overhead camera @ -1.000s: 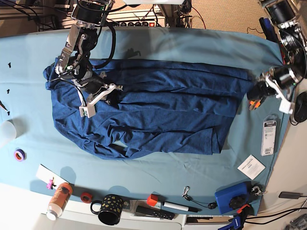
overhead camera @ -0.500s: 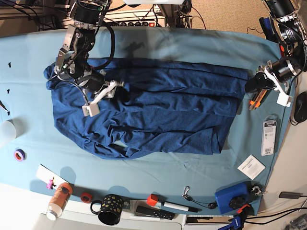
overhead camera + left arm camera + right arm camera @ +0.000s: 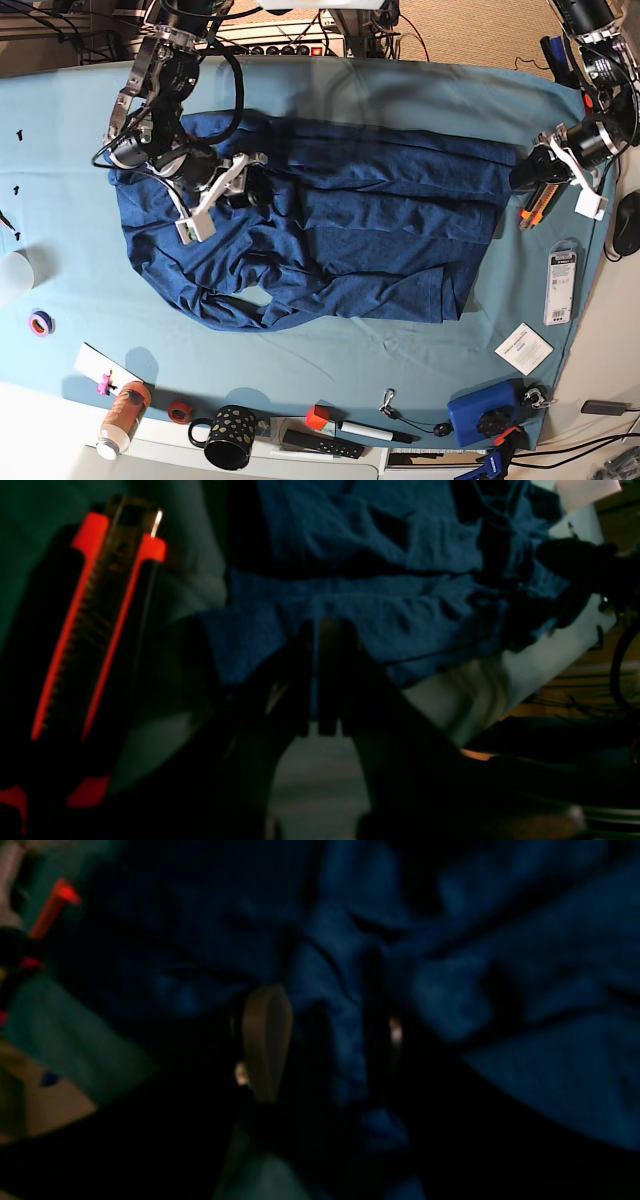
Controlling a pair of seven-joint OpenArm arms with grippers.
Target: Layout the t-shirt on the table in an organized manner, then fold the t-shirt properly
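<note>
t-shirt [image 3: 330, 240] spread rumpled on the surface [image 3: 330, 90]
the right hand [image 3: 320, 1040] is held spread above the shirt's fabric; the left hand [image 3: 320, 680] is pressed together beyond the shirt's edge, beside an orange utility knife [image 3: 90, 630].

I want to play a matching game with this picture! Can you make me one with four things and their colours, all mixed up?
Things:
1. t-shirt
2. mug
3. tape ring
4. box cutter

Colours:
A. purple
B. orange and black
C. dark blue
D. black with dots

Pairs: 1-C, 2-D, 3-A, 4-B
</note>
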